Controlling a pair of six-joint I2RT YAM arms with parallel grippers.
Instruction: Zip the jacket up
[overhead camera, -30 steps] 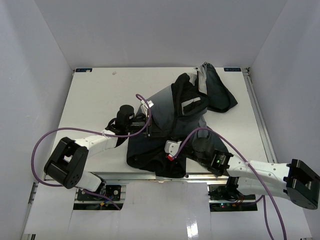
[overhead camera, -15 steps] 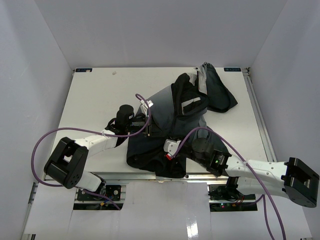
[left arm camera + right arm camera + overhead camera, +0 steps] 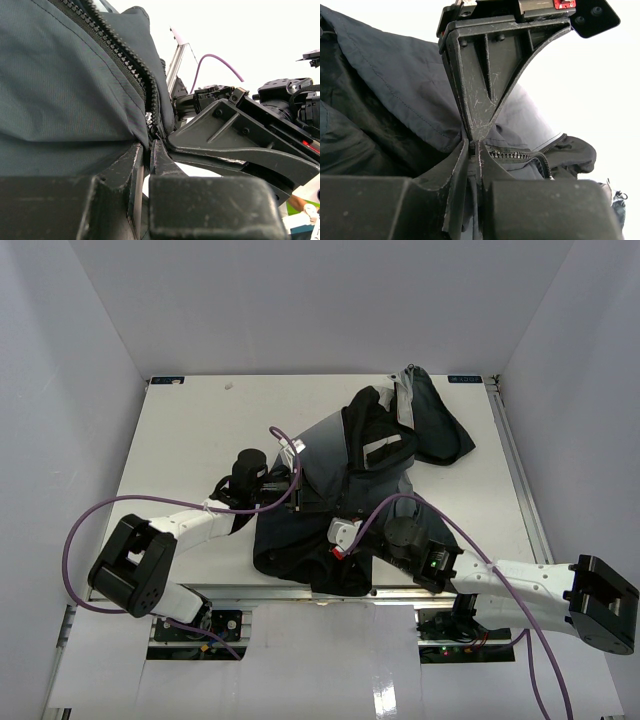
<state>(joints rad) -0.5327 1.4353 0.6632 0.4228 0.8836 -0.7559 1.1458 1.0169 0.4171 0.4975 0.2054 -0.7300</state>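
Soft, limp jacket lies heaped on the table, best taken at its firmer zipper edge, which left gripper and right gripper each pinch, fingers pressed together.

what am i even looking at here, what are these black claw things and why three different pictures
These are two robot arms bolted to a white table, each ending in a two-finger claw called a gripper. The wide picture looks down from a fixed camera above. The two close-ups come from cameras on the wrists, so each shows its own fingers. A dark jacket lies crumpled on the table. The left gripper pinches the fabric at the end of the zipper. The right gripper is shut on the jacket right beside it, almost tip to tip.
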